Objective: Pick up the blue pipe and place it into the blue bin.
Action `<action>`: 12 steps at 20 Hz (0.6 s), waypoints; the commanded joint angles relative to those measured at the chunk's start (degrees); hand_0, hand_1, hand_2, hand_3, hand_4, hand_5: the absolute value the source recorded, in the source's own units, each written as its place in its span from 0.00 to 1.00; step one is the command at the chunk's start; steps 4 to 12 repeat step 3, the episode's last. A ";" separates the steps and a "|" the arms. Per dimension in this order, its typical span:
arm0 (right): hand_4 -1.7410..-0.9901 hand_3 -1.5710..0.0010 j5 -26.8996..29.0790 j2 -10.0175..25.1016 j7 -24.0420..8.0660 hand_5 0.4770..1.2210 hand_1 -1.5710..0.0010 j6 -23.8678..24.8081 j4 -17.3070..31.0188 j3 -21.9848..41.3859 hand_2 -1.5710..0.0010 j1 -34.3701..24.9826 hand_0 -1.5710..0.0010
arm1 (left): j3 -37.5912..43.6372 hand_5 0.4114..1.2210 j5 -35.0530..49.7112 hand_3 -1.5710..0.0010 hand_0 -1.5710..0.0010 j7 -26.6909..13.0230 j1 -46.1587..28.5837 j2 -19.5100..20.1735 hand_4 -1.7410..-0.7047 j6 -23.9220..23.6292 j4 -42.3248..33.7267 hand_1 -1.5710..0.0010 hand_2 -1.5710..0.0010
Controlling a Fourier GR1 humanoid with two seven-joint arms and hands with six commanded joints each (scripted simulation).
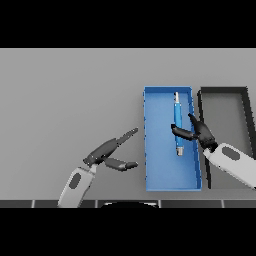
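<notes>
Two bins sit side by side on the grey tabletop: the blue bin and, to its right, a black bin. Inside the blue bin lies the blue pipe, lengthwise. Over this bin's right wall, the right hand spreads its fingers beside the pipe, gripping nothing. Left of the bin, the left hand hovers with straight fingers.

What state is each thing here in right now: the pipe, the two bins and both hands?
blue pipe: lying lengthwise inside the blue bin.
blue bin: on the table, holding the pipe.
black bin: beside the blue bin, nothing visible in it.
right hand: over the blue bin, fingers spread open beside the pipe.
left hand: open, off to the blue bin's left, holding nothing.
</notes>
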State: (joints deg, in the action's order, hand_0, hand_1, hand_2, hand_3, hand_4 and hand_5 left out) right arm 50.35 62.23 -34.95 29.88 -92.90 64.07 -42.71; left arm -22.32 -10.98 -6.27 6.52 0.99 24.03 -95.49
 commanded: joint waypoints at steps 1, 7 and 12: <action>0.96 1.00 -0.23 0.17 0.14 0.24 1.00 -0.41 0.08 0.10 1.00 -0.15 1.00 | -0.20 0.02 -0.09 1.00 1.00 0.23 -0.23 -0.05 0.83 0.13 0.34 1.00 1.00; 0.96 1.00 0.01 0.21 0.03 0.22 1.00 -0.60 -0.02 0.01 1.00 -0.30 1.00 | -0.52 0.02 -0.25 1.00 1.00 0.86 -0.78 -0.27 0.83 0.01 0.41 1.00 1.00; 0.96 1.00 0.01 0.21 0.03 0.22 1.00 -0.60 -0.02 0.01 1.00 -0.30 1.00 | -0.52 0.02 -0.25 1.00 1.00 0.86 -0.78 -0.27 0.83 0.01 0.41 1.00 1.00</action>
